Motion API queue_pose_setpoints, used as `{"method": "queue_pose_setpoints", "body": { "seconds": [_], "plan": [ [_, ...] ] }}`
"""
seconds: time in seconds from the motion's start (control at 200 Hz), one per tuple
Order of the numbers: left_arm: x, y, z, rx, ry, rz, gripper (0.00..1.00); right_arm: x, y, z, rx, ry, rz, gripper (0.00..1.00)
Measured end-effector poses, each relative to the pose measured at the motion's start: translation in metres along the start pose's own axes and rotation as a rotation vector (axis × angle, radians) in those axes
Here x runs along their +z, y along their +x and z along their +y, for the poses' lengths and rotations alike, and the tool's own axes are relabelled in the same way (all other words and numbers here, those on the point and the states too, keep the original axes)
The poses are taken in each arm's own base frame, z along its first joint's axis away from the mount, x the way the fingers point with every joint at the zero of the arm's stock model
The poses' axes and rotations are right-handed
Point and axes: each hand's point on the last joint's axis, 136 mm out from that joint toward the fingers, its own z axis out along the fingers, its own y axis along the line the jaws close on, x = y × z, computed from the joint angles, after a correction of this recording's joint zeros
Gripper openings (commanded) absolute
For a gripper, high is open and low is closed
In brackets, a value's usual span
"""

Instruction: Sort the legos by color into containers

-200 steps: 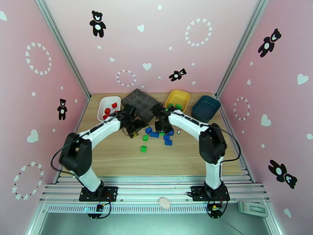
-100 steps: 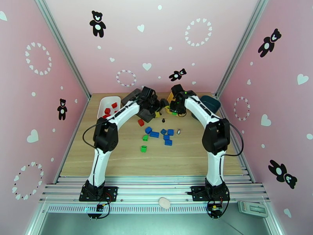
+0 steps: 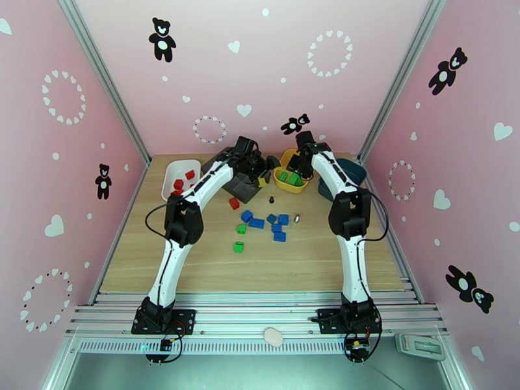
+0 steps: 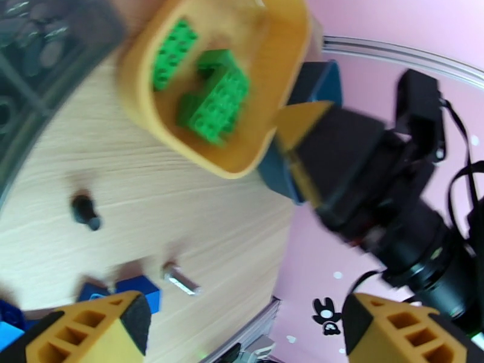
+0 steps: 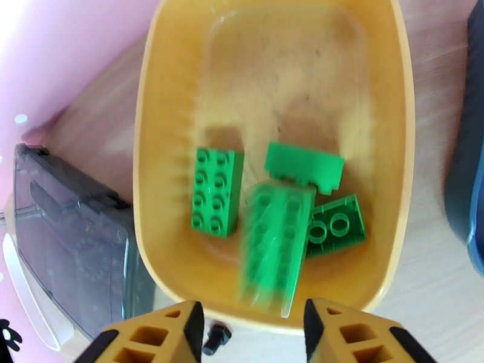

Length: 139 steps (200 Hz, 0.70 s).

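The yellow container [image 5: 396,116] lies under my right gripper [image 5: 251,334], whose fingers stand apart. A green lego [image 5: 272,252] shows blurred just below them, free of the fingers, over three more green legos [image 5: 216,192] in that bin. In the top view my right gripper [image 3: 296,165] hangs over the yellow container [image 3: 283,182]. My left gripper [image 3: 261,171] hovers open and empty beside it, at the grey tray's edge. The white container [image 3: 170,171] holds red legos [image 3: 179,184]. The teal container [image 3: 348,180] sits at the far right. Blue legos [image 3: 257,223], green legos [image 3: 238,246] and one red lego [image 3: 234,203] lie mid-table.
A dark grey compartment tray [image 3: 229,165] stands between the white and yellow bins. A small black bit [image 3: 271,199] and a silvery bit [image 3: 296,218] lie near the loose bricks. Pink walls close in the back and sides. The near third of the table is bare wood.
My right gripper has moved further back over the yellow bin and opened, and the green brick has dropped from it. My left arm has shifted slightly towards the yellow bin.
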Motion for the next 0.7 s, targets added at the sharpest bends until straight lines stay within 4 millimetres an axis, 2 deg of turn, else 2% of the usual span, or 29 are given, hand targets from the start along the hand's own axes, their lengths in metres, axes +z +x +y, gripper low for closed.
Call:
{"method": "queue_pose_setpoints", "body": {
  "seconds": [0.18,0.3,0.38,0.465,0.696],
  "plan": [
    [-0.024,0.016,0.031,0.011,-0.135,-0.026,0.88,-0.002,0.003,0.007,-0.027,-0.015,0.008,0.53],
    [-0.053,0.032,0.043,0.038,-0.213,-0.072,0.87,-0.003,0.023,0.013,-0.085,-0.009,0.038,0.55],
    [-0.073,0.044,0.055,0.05,-0.265,-0.103,0.86,-0.009,0.049,0.02,-0.144,-0.003,0.074,0.56],
    [-0.091,0.058,0.077,0.034,-0.325,-0.126,0.86,-0.018,0.082,0.032,-0.215,-0.007,0.113,0.57],
    [-0.126,0.09,0.168,-0.104,-0.508,-0.166,0.87,-0.036,0.189,0.059,-0.447,-0.017,0.231,0.57]
  ]
}}
